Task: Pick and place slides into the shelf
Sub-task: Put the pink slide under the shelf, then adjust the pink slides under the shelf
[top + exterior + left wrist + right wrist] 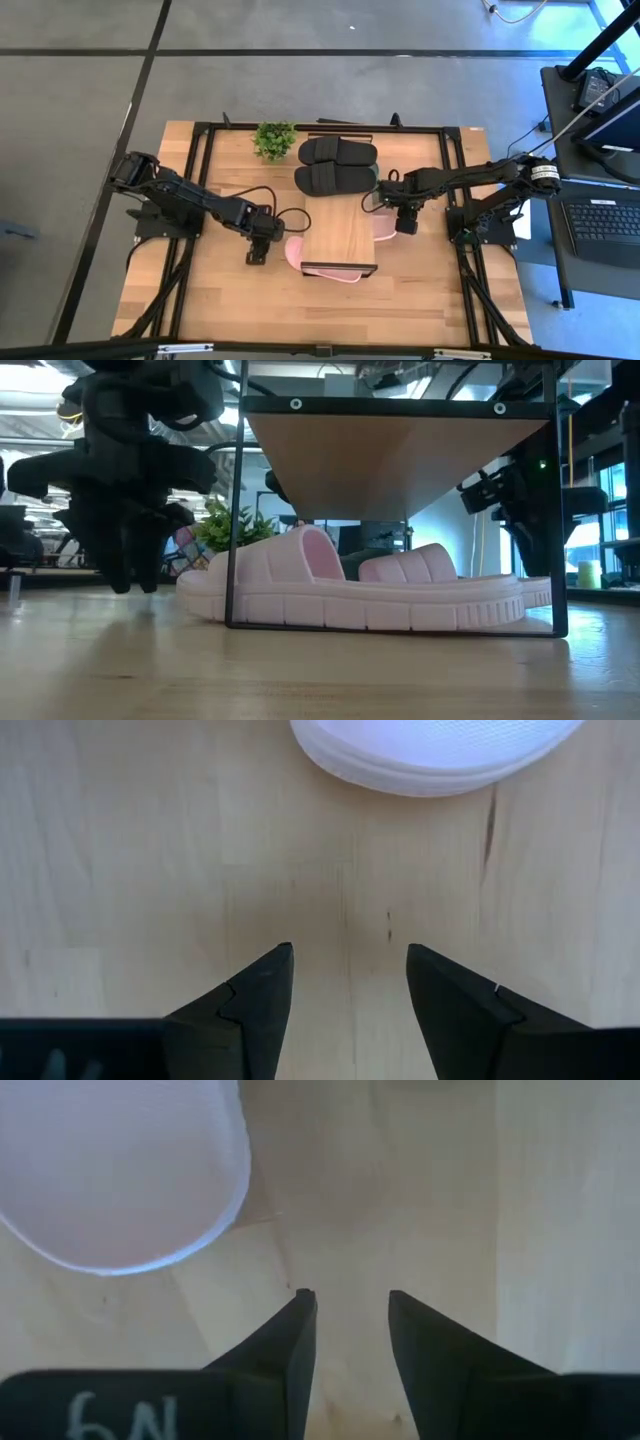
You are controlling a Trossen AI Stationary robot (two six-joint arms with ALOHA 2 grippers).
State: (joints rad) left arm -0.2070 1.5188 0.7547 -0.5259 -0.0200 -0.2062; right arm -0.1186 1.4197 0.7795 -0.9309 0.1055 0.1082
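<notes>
High view showed the shelf [340,237] standing near the middle of the wooden table [200,290], its plank top bare only towards the near end, with the pale pink slides [330,273] tucked under it: one slide stuck out past the shelf's near end and left side, the other [384,226] poked out on the right side. The black slides [337,165] lay side by side on top of the shelf's far end, next to a small potted plant [275,139]. Dark green footwear was partly visible under the shelf, behind the pink slides.

The left gripper [258,240] hung low over bare wood just left of the shelf, its fingers parted by a moderate gap and holding nothing; its wrist view showed a pink sole's rounded end [435,755] just ahead. The right gripper [405,218] sat at the shelf's right side, fingers slightly apart and empty, beside the other pink sole [115,1175].

The slides looked like moulded foam: probably light, somewhat springy, with ribbed sidewalls [400,610] and a matte surface that should not slip much. The wide strap, or the sole's edge pinched across its thickness, seemed the best hold; a hard squeeze would likely dent the foam rather than damage it.

The only writing was pale handwritten characters on the right gripper's body [120,1418], reading roughly "6N". No brand showed on any slide.
</notes>
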